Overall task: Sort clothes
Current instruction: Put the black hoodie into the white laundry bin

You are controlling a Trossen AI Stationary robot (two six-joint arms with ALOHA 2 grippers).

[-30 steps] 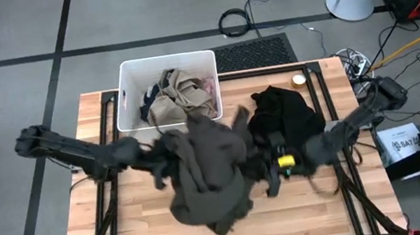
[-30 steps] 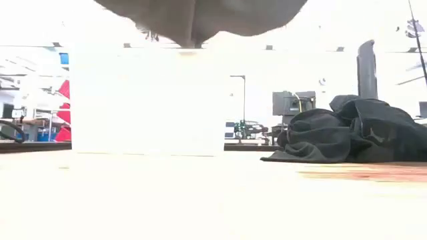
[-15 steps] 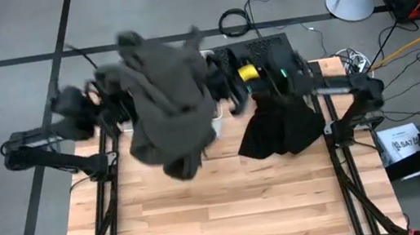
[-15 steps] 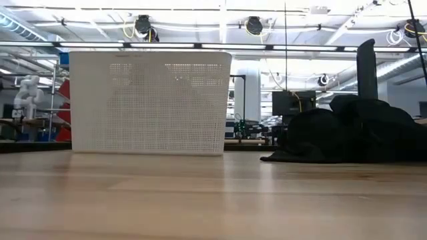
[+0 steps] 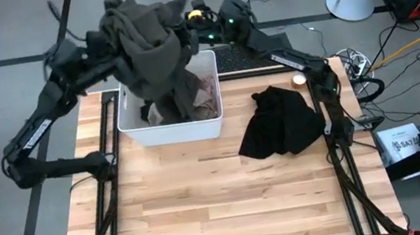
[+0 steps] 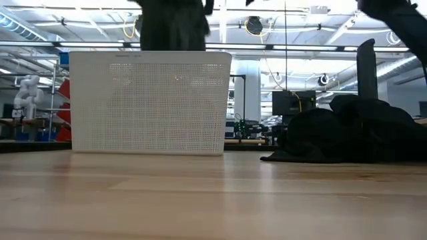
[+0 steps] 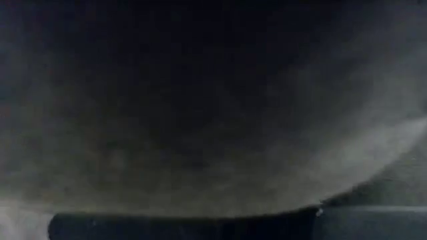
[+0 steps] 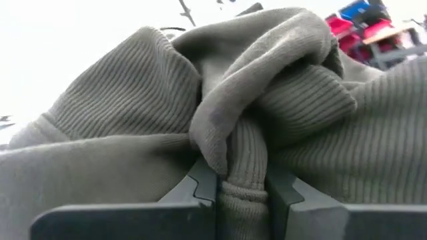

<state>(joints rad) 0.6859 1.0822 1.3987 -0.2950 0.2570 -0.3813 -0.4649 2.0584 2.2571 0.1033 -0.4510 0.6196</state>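
Sorting under way: one garment over the bin, one left out.
The right pincer (image 8: pixel 240 193) is clamped on a fold of the dark olive garment (image 5: pixel 152 47), held aloft over the white bin (image 5: pixel 215 125) alongside the left pincer (image 5: pixel 105 42), grip not discernible. Tan and pink pieces already lie inside; the black garment (image 5: pixel 280 120) remains on the worktop (image 5: pixel 222 206).

Olive garment (image 5: pixel 152 47) hangs bunched — black garment (image 5: pixel 281 122) crumpled.

Dark olive green ribbed garment (image 5: pixel 149 48), black garment (image 5: pixel 280 120), white perforated bin (image 5: pixel 191 125)
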